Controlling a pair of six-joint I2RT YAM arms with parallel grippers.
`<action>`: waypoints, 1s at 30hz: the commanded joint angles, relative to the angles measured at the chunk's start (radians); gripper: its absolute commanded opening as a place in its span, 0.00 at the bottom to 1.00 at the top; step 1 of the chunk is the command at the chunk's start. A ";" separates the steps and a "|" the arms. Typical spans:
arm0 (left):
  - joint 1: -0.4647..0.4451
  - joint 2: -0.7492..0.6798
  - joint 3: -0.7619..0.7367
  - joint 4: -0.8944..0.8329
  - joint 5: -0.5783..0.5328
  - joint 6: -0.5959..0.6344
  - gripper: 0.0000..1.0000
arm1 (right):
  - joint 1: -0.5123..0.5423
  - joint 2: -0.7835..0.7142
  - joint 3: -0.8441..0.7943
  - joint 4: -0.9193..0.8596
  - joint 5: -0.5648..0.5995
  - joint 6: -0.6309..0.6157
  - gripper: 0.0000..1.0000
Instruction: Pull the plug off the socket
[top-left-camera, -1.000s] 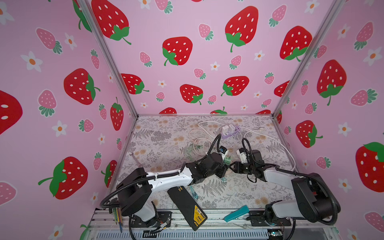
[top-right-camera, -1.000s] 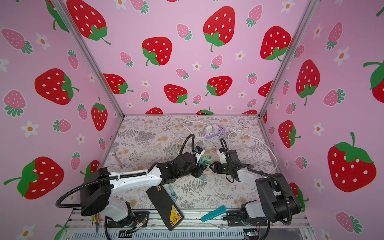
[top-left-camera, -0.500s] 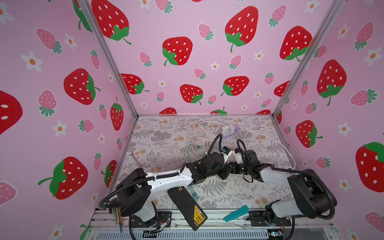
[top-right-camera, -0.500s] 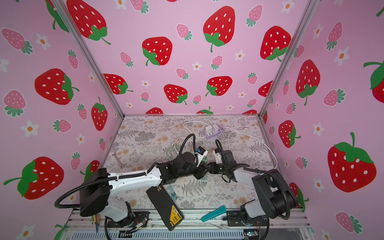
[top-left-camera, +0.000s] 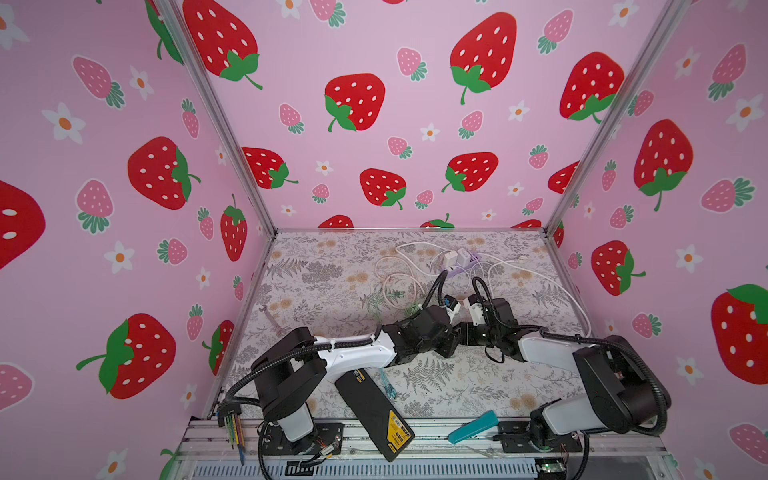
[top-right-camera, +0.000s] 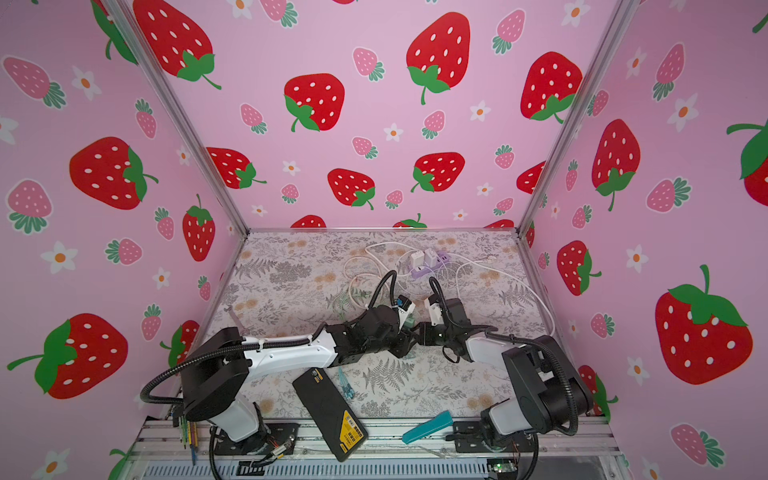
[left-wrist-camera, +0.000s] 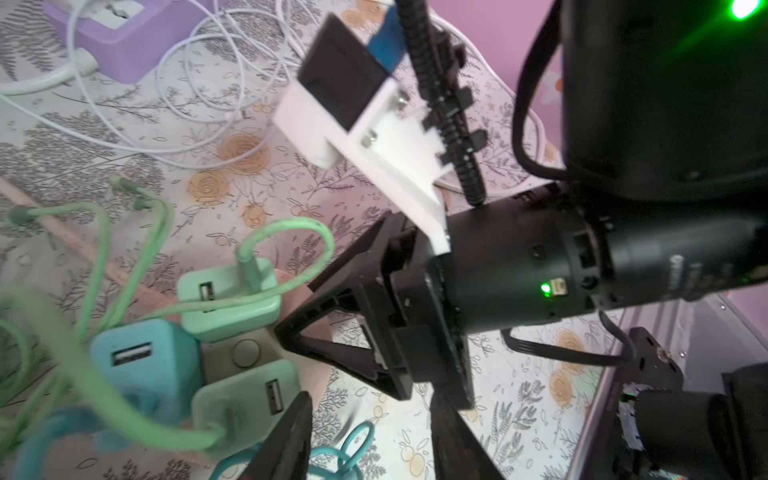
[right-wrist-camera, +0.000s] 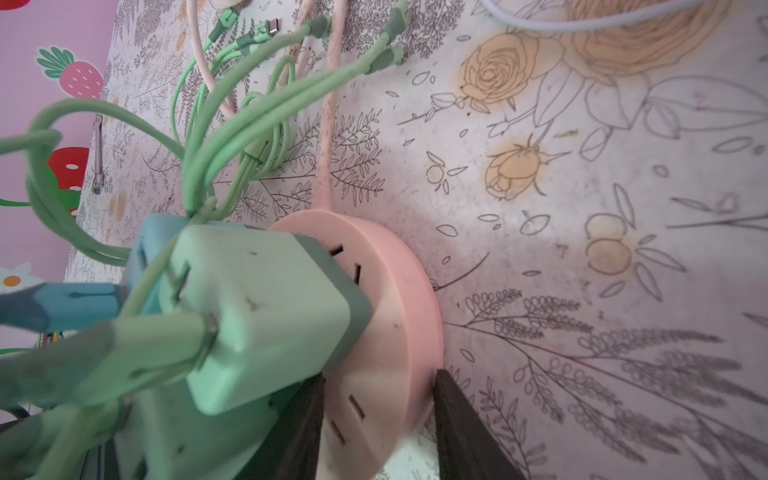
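The right gripper (right-wrist-camera: 380, 376) is pinching the rim of the pink socket (right-wrist-camera: 390, 291) on the flowery mat (right-wrist-camera: 582, 208), likely to hold it down, while the left gripper (left-wrist-camera: 370, 399), jaws a little apart and empty, is hovering beside a green plug (left-wrist-camera: 245, 399) stuck in it.

Both arms reach low toward each other, wrists nearly nose to nose. The left arm (top-left-camera: 353, 357) stretches in flat, and the left gripper (left-wrist-camera: 370, 449) has its jaws apart, gripping nothing. The right arm (top-left-camera: 540, 349) bends in, and the right gripper (right-wrist-camera: 376, 428) is pinched on the socket (right-wrist-camera: 386, 291) rim.
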 joint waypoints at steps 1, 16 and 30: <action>0.005 -0.042 -0.023 -0.028 -0.068 -0.013 0.47 | 0.008 0.014 0.015 -0.014 0.026 -0.015 0.45; 0.022 -0.027 -0.087 0.009 -0.157 0.080 0.50 | 0.008 0.024 -0.003 0.015 0.023 -0.051 0.45; -0.008 0.106 0.019 -0.007 -0.236 0.080 0.51 | 0.006 -0.006 -0.045 0.069 0.038 -0.121 0.46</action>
